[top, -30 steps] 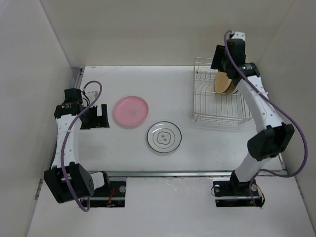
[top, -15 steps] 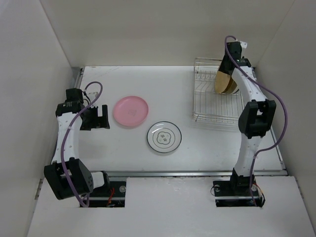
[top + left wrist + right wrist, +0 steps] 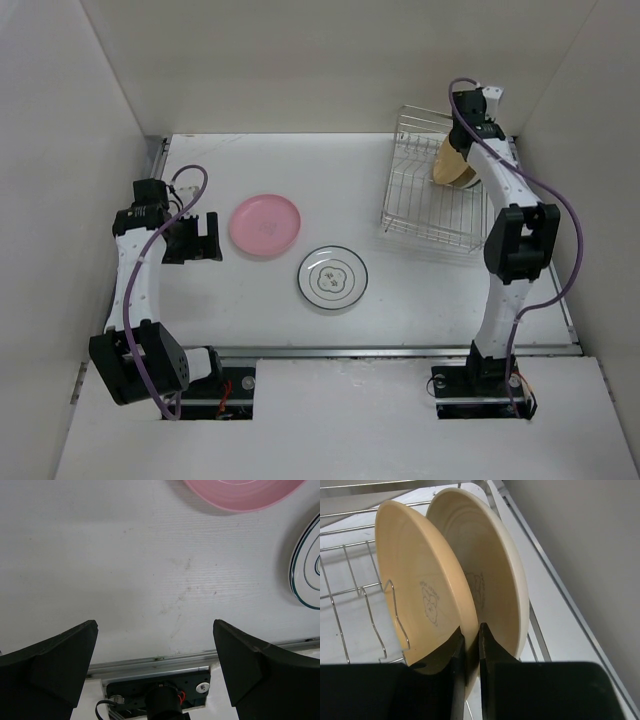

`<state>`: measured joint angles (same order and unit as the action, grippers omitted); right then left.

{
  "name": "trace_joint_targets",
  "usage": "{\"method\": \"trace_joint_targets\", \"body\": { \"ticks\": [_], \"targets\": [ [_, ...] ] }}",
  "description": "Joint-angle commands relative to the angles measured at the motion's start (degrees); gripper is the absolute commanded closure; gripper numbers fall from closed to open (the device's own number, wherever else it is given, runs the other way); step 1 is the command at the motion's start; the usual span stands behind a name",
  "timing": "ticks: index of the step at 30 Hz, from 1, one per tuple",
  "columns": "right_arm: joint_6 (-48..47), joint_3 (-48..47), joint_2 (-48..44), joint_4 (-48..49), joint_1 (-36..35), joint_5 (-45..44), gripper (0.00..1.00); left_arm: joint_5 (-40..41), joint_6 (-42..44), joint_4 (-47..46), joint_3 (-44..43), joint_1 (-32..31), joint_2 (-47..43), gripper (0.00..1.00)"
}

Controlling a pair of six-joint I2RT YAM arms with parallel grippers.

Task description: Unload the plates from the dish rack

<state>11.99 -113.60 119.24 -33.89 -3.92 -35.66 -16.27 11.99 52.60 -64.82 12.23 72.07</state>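
Tan plate [image 3: 415, 580] stands in the rack [image 3: 425, 205] at the far right corner of the table [image 3: 330, 170], with the cream plate [image 3: 500, 575] just beside it. From above, the arm [image 3: 505, 190] mostly hides the cream plate. Right gripper [image 3: 470, 630] pinches the tan rim. Pink plate [image 3: 266, 224] and white plate [image 3: 332, 278] lie mid-table. Left gripper [image 3: 155, 630] gapes wide, holding nothing.

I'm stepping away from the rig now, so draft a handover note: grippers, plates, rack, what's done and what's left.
Left gripper: open, empty, over the table beside the pink plate.
Right gripper: shut on the rim of the tan-yellow plate, in the dish rack.
Done: pink plate and white dark-rimmed plate lie on the table.
To do: tan-yellow plate and cream plate stand upright in the rack.
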Motion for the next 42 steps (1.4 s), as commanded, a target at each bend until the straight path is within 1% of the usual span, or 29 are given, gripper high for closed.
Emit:
{"method": "trace_joint_targets", "body": {
  "ticks": [1, 5, 6, 10, 12, 14, 15, 17, 18, 20, 21, 22, 23, 24, 26, 27, 28, 30, 31, 33, 35, 38, 39, 40, 42],
  "targets": [
    [3.7, 1.3, -6.4, 5.6, -2.1, -4.6, 1.00, -0.9, 0.9, 1.0, 0.0, 0.3, -2.5, 0.00],
    [-0.7, 2.9, -12.1, 9.2, -5.0, -14.1, 1.00, -2.1, 1.5, 1.6, 0.0, 0.3, -2.5, 0.00],
    [-1.9, 2.9, -14.5, 10.6, -5.0, -15.1, 1.00, -2.1, 1.5, 1.6, 0.0, 0.3, -2.5, 0.00],
    [-7.7, 3.5, -19.9, 14.7, -7.2, -17.5, 1.00, -2.6, 1.5, 1.6, -0.6, 0.3, -3.0, 0.00],
    [-8.7, 3.5, -21.6, 15.3, -9.2, -19.2, 1.00, -3.2, 1.5, 1.6, -0.6, 0.3, -3.0, 0.00],
    [-9.3, 4.2, -24.8, 16.0, -10.7, -18.4, 1.00, -4.3, 2.2, 2.2, -1.3, 0.3, -3.0, 0.00],
    [-9.4, 5.0, -26.2, 16.0, -12.5, -13.6, 1.00, -4.8, 2.2, 2.7, -2.3, 0.3, -3.0, 0.00],
    [-9.4, 9.3, -30.4, 16.6, -14.0, -4.4, 1.00, -6.2, 2.7, 3.9, -4.4, 0.3, -3.0, 0.00],
    [-8.8, 10.8, -31.3, 16.6, -15.1, 7.0, 1.00, -8.3, 3.4, 4.4, -5.8, 0.3, -2.3, 0.00],
    [-7.4, 14.8, -32.0, 16.6, -16.4, 16.5, 1.00, -11.3, 3.4, 6.5, -11.2, 0.3, -0.5, 0.00],
    [-5.4, 16.1, -32.0, 16.6, -17.1, 20.8, 1.00, -15.1, 3.4, 7.2, -13.1, 0.3, 0.2, 0.00],
    [-4.8, 17.6, -32.0, 16.6, -18.7, 28.8, 1.00, -16.8, 3.9, 7.9, -17.0, 0.3, 1.0, 0.00],
    [-3.7, 23.8, -31.2, 19.3, -22.5, 37.3, 1.00, -20.1, 3.3, 9.2, -21.8, -1.5, 3.6, 0.00],
    [-3.6, 23.9, -31.2, 19.3, -22.5, 37.4, 1.00, -20.1, 3.3, 9.2, -21.8, -1.5, 3.6, 0.00],
    [-2.8, 26.8, -29.5, 23.9, -25.1, 42.3, 1.00, -20.1, 1.8, 8.1, -23.4, -3.3, 4.2, 0.00],
    [-1.7, 28.0, -28.6, 25.3, -27.3, 47.6, 1.00, -20.1, 1.3, 7.4, -23.4, -4.0, 4.2, 0.00],
    [-0.8, 29.6, -26.7, 28.2, -28.2, 50.5, 1.00, -19.5, 0.8, 5.5, -23.4, -6.0, 4.9, 0.00],
    [1.3, 30.2, -24.5, 30.6, -30.8, 58.4, 1.00, -16.4, -0.3, 3.7, -22.0, -7.8, 5.6, 0.00],
    [1.8, 30.2, -23.5, 31.7, -31.7, 59.7, 1.00, -15.6, -0.3, 3.2, -21.2, -9.3, 6.8, 0.00],
    [2.3, 30.2, -20.4, 33.0, -33.2, 61.4, 1.00, -14.1, -0.3, 3.2, -20.4, -9.9, 8.3, 0.00],
    [2.9, 29.5, -18.1, 34.1, -34.4, 63.1, 1.00, -12.1, -0.3, 2.6, -19.6, -11.3, 10.3, 0.02],
    [4.5, 29.5, -16.9, 36.0, -35.0, 64.1, 1.00, -7.7, -0.3, 2.1, -18.2, -11.3, 12.9, 0.11],
    [5.8, 29.5, -16.2, 37.5, -35.0, 64.1, 1.00, -7.2, -0.3, 2.1, -18.2, -11.3, 13.5, 0.15],
    [6.4, 29.5, -15.4, 38.3, -35.5, 65.3, 1.00, -7.2, 0.4, 2.1, -17.5, -11.3, 14.1, 0.23],
    [7.3, 30.0, -13.9, 38.9, -35.5, 67.5, 1.00, -7.2, 1.0, 2.8, -17.0, -11.8, 15.2, 0.29]
  ]
}}
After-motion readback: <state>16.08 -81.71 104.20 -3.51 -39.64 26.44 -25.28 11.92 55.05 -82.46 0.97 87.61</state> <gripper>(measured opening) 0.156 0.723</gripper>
